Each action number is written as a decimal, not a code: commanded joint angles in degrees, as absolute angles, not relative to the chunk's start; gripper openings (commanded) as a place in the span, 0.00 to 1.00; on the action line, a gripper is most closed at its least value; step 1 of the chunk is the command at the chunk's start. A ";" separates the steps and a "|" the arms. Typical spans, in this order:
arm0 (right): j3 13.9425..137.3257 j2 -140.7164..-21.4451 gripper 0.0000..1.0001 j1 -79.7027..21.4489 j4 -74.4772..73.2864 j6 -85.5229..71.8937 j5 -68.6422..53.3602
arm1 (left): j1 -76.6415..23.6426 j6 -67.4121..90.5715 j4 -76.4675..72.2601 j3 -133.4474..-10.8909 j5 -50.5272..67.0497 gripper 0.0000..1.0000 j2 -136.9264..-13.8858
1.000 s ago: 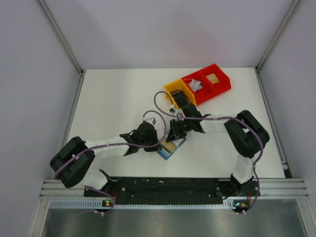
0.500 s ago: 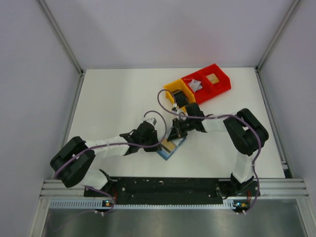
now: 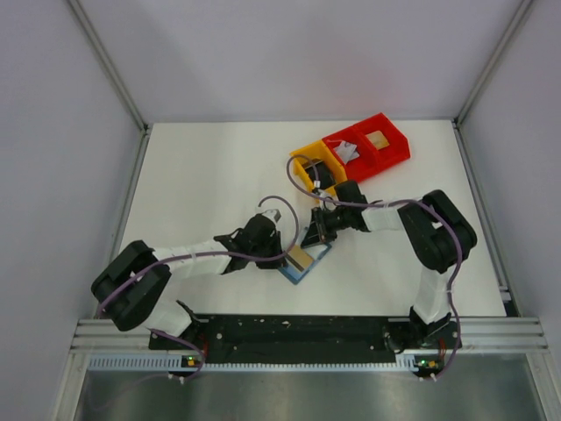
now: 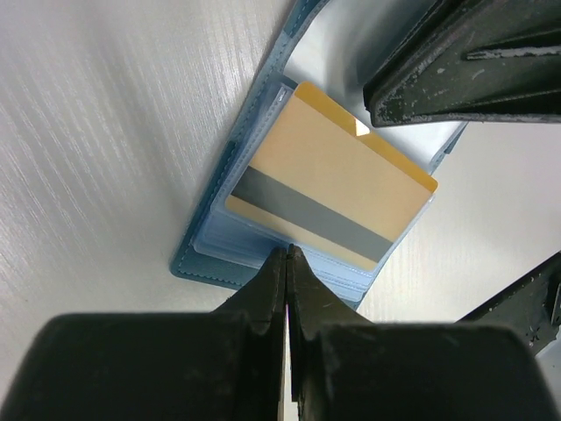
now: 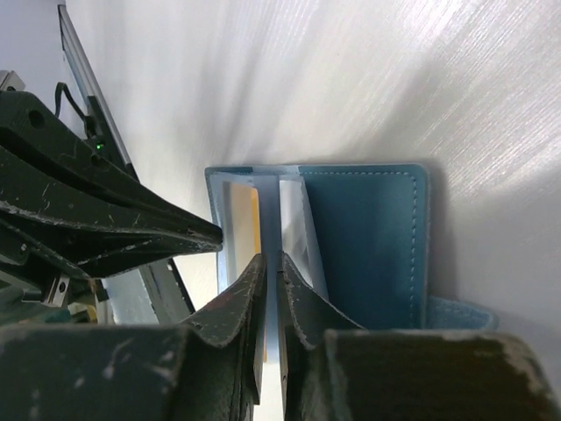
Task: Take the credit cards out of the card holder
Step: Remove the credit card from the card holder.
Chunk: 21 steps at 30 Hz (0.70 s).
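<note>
Right hand (image 5: 272, 261) on card holder (image 5: 368, 246) leaf; tan card (image 4: 324, 171) stripe in left-wrist and top views

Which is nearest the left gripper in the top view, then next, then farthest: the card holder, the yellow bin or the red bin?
1. The card holder, right at the left gripper tips, mid-table.
2. The yellow bin, farther back and to the right.
3. The red bin, farthest, back right, beside the yellow one.
</note>
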<state>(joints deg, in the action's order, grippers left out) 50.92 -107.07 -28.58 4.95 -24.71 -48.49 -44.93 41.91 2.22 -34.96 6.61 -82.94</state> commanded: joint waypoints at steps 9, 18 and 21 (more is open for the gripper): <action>52.21 -108.37 0.00 -29.62 5.53 -23.81 -49.83 | -44.82 43.15 2.55 -33.84 3.26 0.07 -72.61; 52.73 -108.02 0.11 -29.62 5.63 -24.08 -49.13 | -44.74 40.78 2.98 -38.93 4.74 0.04 -79.62; 52.82 -108.10 0.15 -29.62 5.62 -24.08 -49.39 | -44.74 41.48 3.08 -38.67 6.41 0.01 -82.52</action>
<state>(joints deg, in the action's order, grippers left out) 51.81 -108.40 -29.15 3.62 -24.27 -48.90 -44.93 41.80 3.38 -37.36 4.12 -79.26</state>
